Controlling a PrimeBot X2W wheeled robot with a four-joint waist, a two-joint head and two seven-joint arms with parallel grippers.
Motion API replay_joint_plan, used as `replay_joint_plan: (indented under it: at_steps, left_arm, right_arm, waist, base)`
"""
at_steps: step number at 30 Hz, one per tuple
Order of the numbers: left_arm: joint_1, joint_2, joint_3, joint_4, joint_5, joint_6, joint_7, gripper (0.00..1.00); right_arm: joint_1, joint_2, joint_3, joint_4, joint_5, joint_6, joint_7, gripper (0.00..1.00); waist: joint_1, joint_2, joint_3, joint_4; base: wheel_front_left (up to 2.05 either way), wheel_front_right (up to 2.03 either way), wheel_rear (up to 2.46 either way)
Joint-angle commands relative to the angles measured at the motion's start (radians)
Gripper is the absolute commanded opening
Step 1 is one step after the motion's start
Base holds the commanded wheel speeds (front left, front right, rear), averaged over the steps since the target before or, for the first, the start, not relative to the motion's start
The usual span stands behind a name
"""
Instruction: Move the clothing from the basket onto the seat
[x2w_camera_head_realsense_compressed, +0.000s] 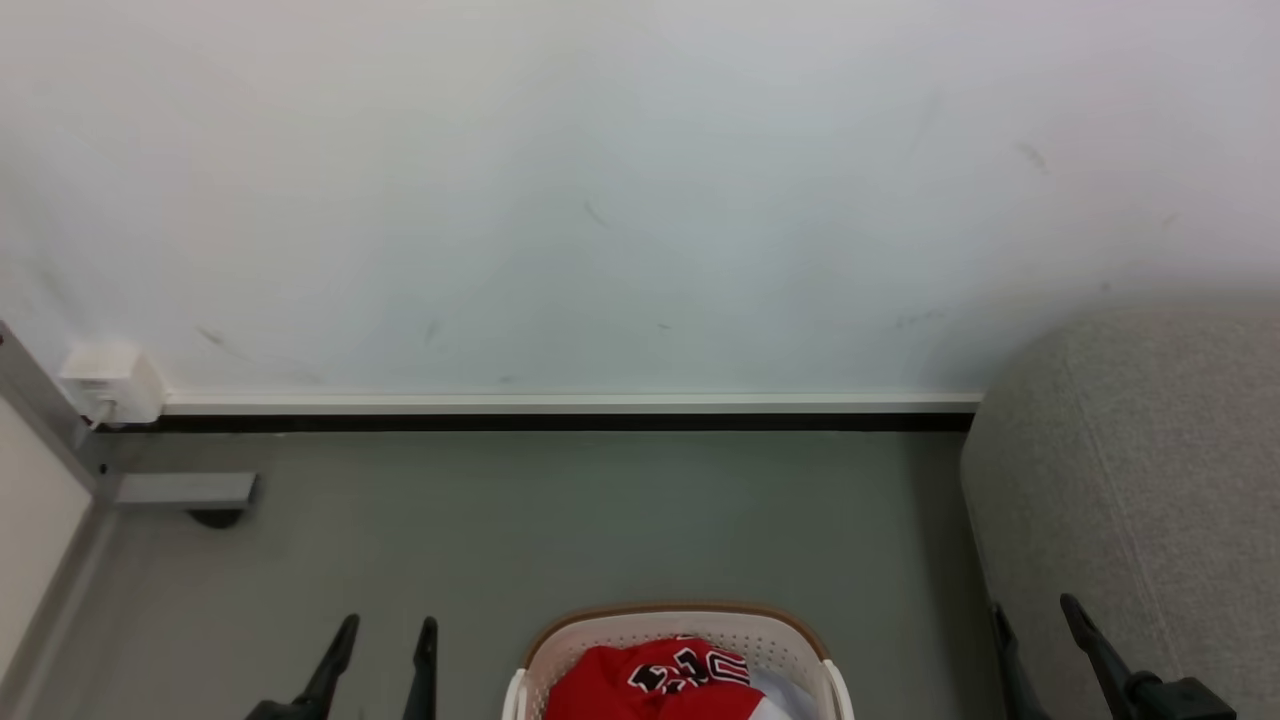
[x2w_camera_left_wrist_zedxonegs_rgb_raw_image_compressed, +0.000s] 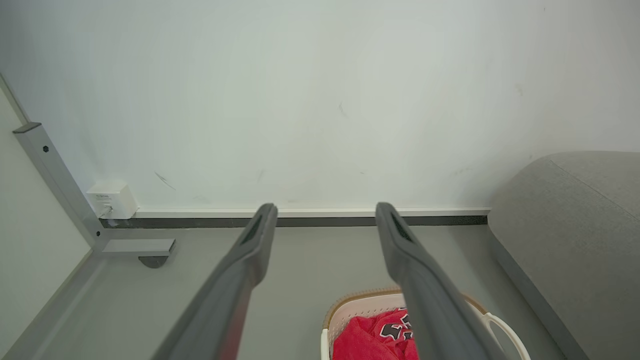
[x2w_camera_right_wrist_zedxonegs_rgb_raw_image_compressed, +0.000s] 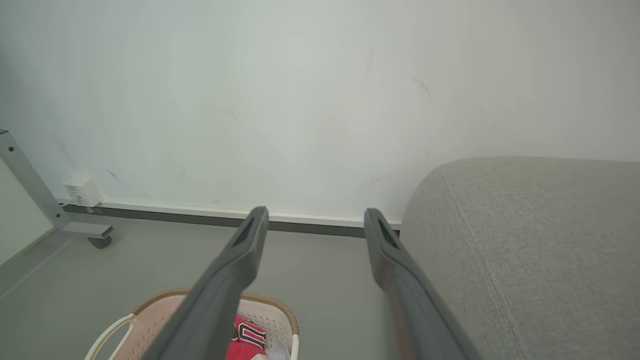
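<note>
While in basket, clothing between tools.

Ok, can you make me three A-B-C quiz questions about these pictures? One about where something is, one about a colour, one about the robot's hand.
1. Where is the red jersey?
A) on the sofa
B) in the laundry basket
C) between the jaws

2. What colour is the basket's rim?
A) blue
B) green
C) brown

3. How are the left gripper's jaws?
A) open, holding nothing
B) shut on the jersey
C) shut on the basket

Answers:
1 B, the jersey lies inside the basket's walls, off the sofa.
2 C, a brown band tops the white walls.
3 A, a wide gap shows between them.
</note>
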Motion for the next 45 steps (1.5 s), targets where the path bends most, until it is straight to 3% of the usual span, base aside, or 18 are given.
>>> replay_joint_plan:
  at_steps: [1,11,17,22,30,45]
  left_arm:
    - [0.001,0.002,-0.004,0.005,0.011,-0.001,-0.001,1.0]
    - [-0.118,0.0,-0.093,0.075,0.028,-0.013,-0.001,1.0]
    - [-0.262,0.0,-0.177,0.227,0.044,-0.018,-0.001,1.0]
    - [-0.4,0.001,-0.246,0.435,0.064,-0.027,0.003,1.0]
    - [-0.606,0.002,-0.341,0.685,0.088,-0.043,0.081,1.0]
    - [-0.842,0.044,-0.386,0.886,0.114,-0.041,0.097,1.0]
  right_arm:
    - [-0.015,-0.005,0.001,-0.008,0.003,-0.002,-0.004,1.0]
    - [-0.072,-0.008,0.008,-0.085,-0.008,-0.002,-0.004,1.0]
    - [-0.129,0.001,0.02,-0.151,-0.02,-0.002,-0.004,1.0]
    - [-0.198,0.013,0.044,-0.214,-0.031,-0.002,-0.004,1.0]
    - [-0.3,0.031,0.073,-0.314,-0.041,-0.002,-0.002,1.0]
    - [-0.394,0.034,0.106,-0.461,0.04,-0.002,-0.002,1.0]
  waist:
    - [0.0,0.0,0.013,-0.019]
    - [0.0,0.0,0.154,-0.117]
    - [0.0,0.0,0.274,-0.164]
    - [0.0,0.0,0.387,-0.203]
    - [0.0,0.0,0.568,-0.252]
    - [0.0,0.0,0.783,-0.321]
  base:
    - [0.0,0.0,0.0]
    - [0.0,0.0,0.0]
    - [0.0,0.0,0.0]
    - [0.0,0.0,0.0]
    - [0.0,0.0,0.0]
    - [0.0,0.0,0.0]
